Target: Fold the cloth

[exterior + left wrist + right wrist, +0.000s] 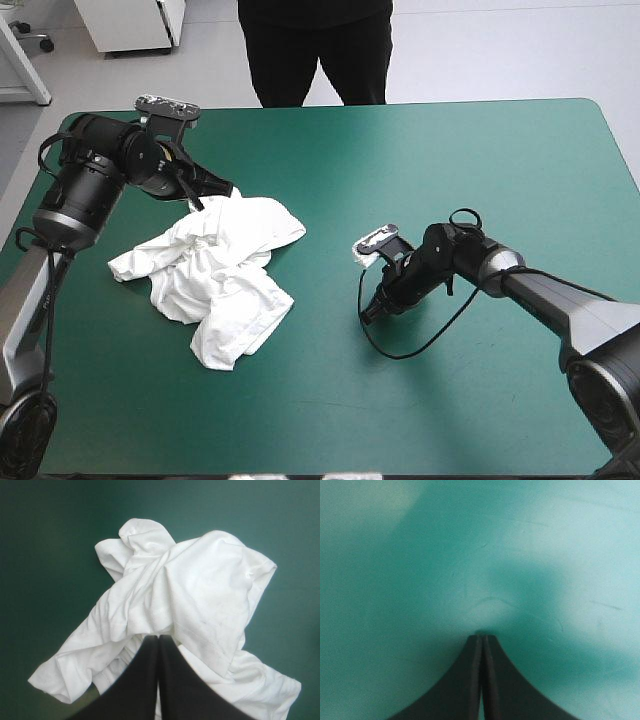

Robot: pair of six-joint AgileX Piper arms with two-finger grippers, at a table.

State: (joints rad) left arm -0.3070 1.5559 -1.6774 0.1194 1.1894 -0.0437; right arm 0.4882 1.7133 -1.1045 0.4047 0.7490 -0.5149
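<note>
- On the left half of the table, the T-shirt (225,275) lies as a crumpled white heap on the teal-green cover (450,160), with nothing spread flat and nothing folded.
- One lobe of it reaches toward the table's left edge, another toward the near edge, and a third rounded lobe bulges to the right on the far side of the heap.
- The left gripper (226,191) comes in high from the far left corner, its tip above the heap's far edge and clear of the cloth there.
- From the left wrist, the left gripper (159,639) has its black fingers (137,680) pressed together in one pointed arch.
- The T-shirt (200,595) spreads ahead of that tip and to both sides of it, in thick folds with a hem running across them. No cloth shows between the fingers, and none is pinched under the tip.
- Bare teal-green cover (40,555) surrounds the heap beyond the folds.
- The right gripper (368,315) sits low over the middle of the table, to the right of the T-shirt and clearly apart from it, pointing toward the near left.
- From the right wrist, the right gripper (482,638) is likewise closed, its two black fingers (505,685) meeting in a narrow arch with only a thin seam between them.
- Ahead of it there is only bare teal-green cover (420,555), with a soft shadow around the tip. Whether the tip touches the cover cannot be told.
</note>
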